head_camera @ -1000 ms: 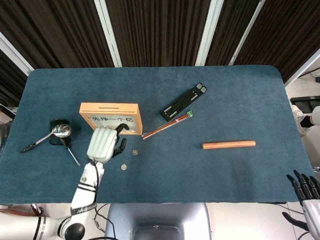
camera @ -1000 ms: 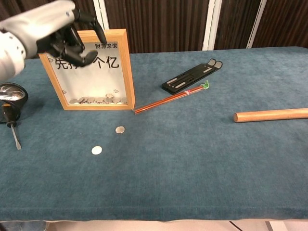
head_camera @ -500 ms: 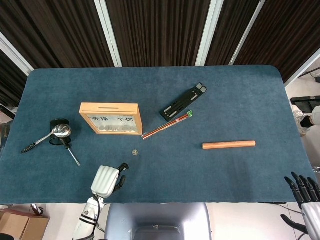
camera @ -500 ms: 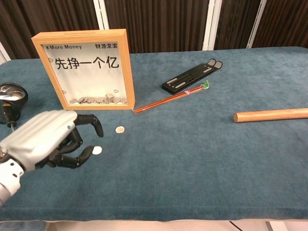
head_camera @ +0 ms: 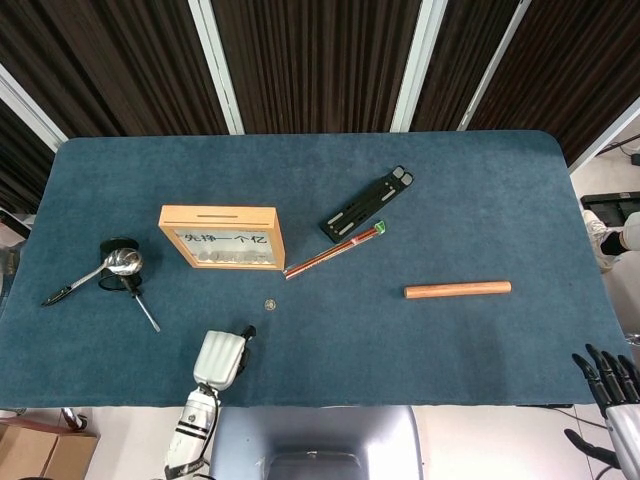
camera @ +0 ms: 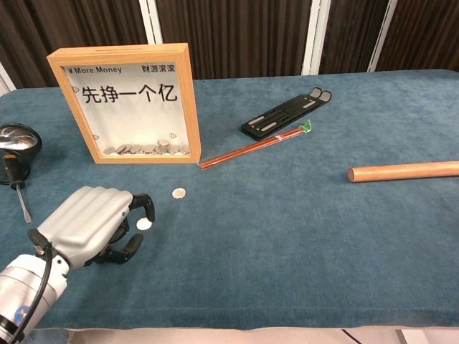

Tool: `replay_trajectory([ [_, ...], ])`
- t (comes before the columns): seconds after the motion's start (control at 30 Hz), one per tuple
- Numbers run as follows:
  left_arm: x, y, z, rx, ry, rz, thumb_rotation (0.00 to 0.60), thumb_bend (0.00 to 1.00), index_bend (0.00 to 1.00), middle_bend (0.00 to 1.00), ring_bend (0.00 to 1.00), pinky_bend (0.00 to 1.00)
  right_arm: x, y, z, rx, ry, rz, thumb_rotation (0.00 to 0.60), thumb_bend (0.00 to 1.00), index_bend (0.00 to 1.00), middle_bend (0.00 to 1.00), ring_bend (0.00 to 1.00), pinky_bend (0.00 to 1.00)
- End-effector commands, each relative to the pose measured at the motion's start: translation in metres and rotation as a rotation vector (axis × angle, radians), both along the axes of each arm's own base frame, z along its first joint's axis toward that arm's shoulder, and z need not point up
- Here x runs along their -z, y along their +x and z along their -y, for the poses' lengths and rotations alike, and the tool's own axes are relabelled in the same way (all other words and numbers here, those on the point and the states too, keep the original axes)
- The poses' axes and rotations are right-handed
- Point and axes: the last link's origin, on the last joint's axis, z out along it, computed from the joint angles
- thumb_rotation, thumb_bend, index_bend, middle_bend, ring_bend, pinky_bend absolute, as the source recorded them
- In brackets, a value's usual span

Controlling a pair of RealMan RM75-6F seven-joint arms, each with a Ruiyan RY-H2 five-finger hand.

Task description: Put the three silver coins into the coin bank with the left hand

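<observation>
The wooden-framed coin bank point(head_camera: 222, 238) point(camera: 129, 100) stands upright left of centre, with several coins piled behind its glass. One silver coin point(camera: 178, 192) point(head_camera: 269, 305) lies in front of the bank. A second silver coin point(camera: 144, 224) lies nearer the front edge, and I see no other loose coin. My left hand point(camera: 93, 228) point(head_camera: 222, 358) sits low over the table with its fingers half curled. That second coin lies on the cloth between a fingertip point(camera: 148, 207) and the thumb, not gripped. In the head view the hand hides it. My right hand point(head_camera: 612, 385) shows at the bottom right corner, off the table, holding nothing.
A spoon point(head_camera: 112, 266), a screwdriver point(head_camera: 142, 305) point(camera: 17, 188) and a black round base point(camera: 19, 140) lie at the left. A black flat holder point(head_camera: 366, 204) point(camera: 285, 113), a red stick point(head_camera: 334, 249) point(camera: 252, 147) and a wooden rod point(head_camera: 458, 290) point(camera: 404, 171) lie right of the bank.
My left hand came down from in front of the coin bank to the table's near edge. It then edged forward until its fingertips reached the nearer coin. The coins have not moved.
</observation>
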Motion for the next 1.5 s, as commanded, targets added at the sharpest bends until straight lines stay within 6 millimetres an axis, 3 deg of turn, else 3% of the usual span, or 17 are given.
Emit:
replay_trajectory([
  [0.03, 0.0028, -0.0017, -0.0019, -0.006, 0.005, -0.009, 0.6, 0.44, 0.41, 1.0, 1.0, 1.0, -0.0002, -0.0002, 0.0002, 0.001, 0.0, 0.0, 0.6, 0.22, 0.0, 0.0, 0.0, 0.0],
  [1.5, 0.0063, -0.0079, -0.0085, -0.031, -0.002, -0.039, 0.6, 0.45, 0.43, 1.0, 1.0, 1.0, -0.0013, -0.0002, -0.0002, 0.003, -0.007, 0.0, 0.6, 0.22, 0.0, 0.0, 0.0, 0.0],
])
